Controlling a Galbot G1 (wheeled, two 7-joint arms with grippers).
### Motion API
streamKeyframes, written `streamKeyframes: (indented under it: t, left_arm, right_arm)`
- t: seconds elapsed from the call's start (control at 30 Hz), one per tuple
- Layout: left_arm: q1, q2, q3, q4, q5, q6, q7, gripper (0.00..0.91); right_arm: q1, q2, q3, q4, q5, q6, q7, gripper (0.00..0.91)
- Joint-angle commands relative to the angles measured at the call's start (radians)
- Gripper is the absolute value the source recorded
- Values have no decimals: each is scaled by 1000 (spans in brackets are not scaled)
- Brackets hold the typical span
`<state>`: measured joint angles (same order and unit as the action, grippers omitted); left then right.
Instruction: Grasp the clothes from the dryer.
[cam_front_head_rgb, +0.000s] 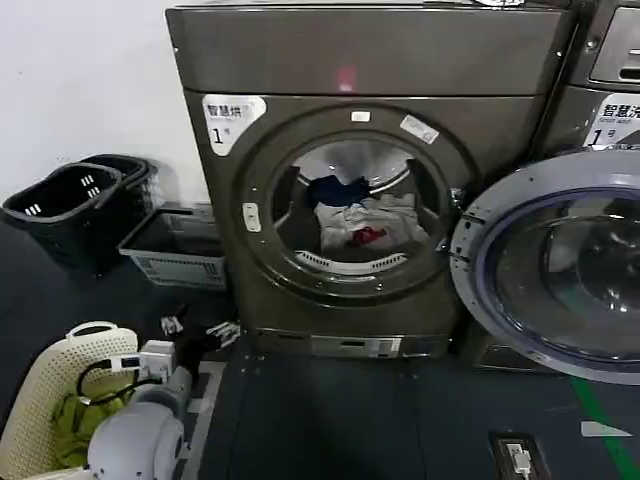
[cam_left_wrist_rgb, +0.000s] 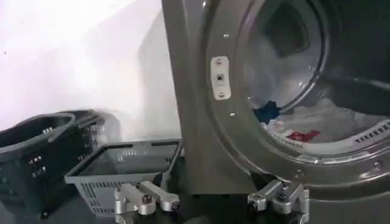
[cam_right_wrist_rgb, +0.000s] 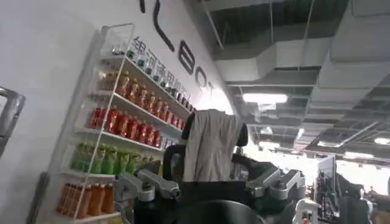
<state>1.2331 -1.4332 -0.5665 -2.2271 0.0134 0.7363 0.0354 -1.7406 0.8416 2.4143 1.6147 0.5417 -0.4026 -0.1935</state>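
The dryer (cam_front_head_rgb: 370, 60) is a bronze-grey front loader with a "1" sticker, and its round door (cam_front_head_rgb: 560, 265) hangs open to the right. Inside the drum lie the clothes (cam_front_head_rgb: 365, 220), white, blue and red pieces in a heap. My left gripper (cam_front_head_rgb: 200, 335) hovers low over the floor, left of the dryer's lower front corner. In the left wrist view the left gripper (cam_left_wrist_rgb: 213, 205) is open and empty, facing the dryer (cam_left_wrist_rgb: 189, 91), with the clothes (cam_left_wrist_rgb: 317, 122) behind the porthole rim. My right gripper (cam_right_wrist_rgb: 213, 192) is open, holds nothing, and is turned toward the room.
Two black baskets (cam_front_head_rgb: 70, 205) and a grey basket (cam_front_head_rgb: 175, 250) stand by the wall left of the dryer. A cream basket (cam_front_head_rgb: 50, 400) with green cloth sits at my lower left. Another machine (cam_front_head_rgb: 610, 60) stands on the right. A bottle shelf (cam_right_wrist_rgb: 122, 115) and a cloth-draped chair (cam_right_wrist_rgb: 210, 146) face the right wrist.
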Motion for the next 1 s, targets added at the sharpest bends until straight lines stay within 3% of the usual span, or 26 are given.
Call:
streamKeyframes:
  t: [0.03,1.0]
  left_arm:
    - [1,-3,2,3,4,49,0,907]
    - [-11,-1,21,16,7,49,-3,907]
  right_arm:
    - [1,1,1,1,6,0,3,907]
    - [-15,21,16,3,6,1,-2,907]
